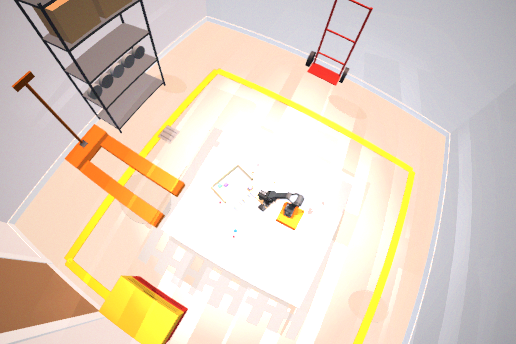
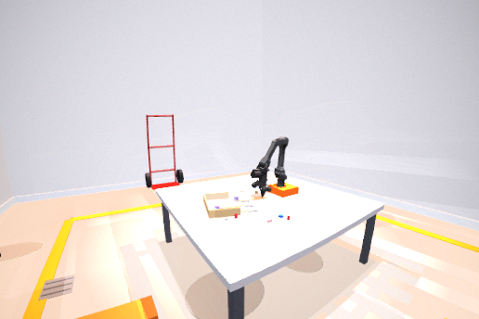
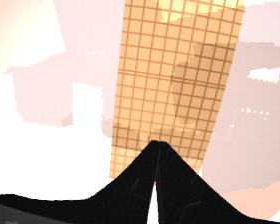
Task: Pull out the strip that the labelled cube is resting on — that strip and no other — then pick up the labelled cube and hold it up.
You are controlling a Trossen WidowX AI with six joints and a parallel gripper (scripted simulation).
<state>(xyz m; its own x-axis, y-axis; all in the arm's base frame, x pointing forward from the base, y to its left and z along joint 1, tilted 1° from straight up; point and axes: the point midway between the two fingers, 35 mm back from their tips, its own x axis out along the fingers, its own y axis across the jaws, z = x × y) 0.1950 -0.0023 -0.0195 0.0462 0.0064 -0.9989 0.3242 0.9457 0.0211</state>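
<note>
The strip (image 3: 180, 43), a pale orange band printed with a fine grid, runs away from the pincer (image 3: 155, 152) in the wrist view, its near end lying right at the fingertips, which are pressed together to a point with nothing between them. The labelled cube cannot be made out in any view (small coloured pieces on the table are too tiny to tell apart). On either side of the strip the white table (image 2: 281, 241) shows only faint pinkish patches. In the exterior view, a shallow tan tray (image 2: 221, 205) sits near the pincer, on the side away from the arm's orange base (image 2: 284, 189), and a few red and blue bits (image 2: 281, 217) lie scattered toward the table's near edge. The pincer hangs low over the table, well in from every edge, with bare white surface around it. Beyond the table stand a red hand truck (image 2: 161, 153) and yellow floor tape (image 2: 49, 269).
</note>
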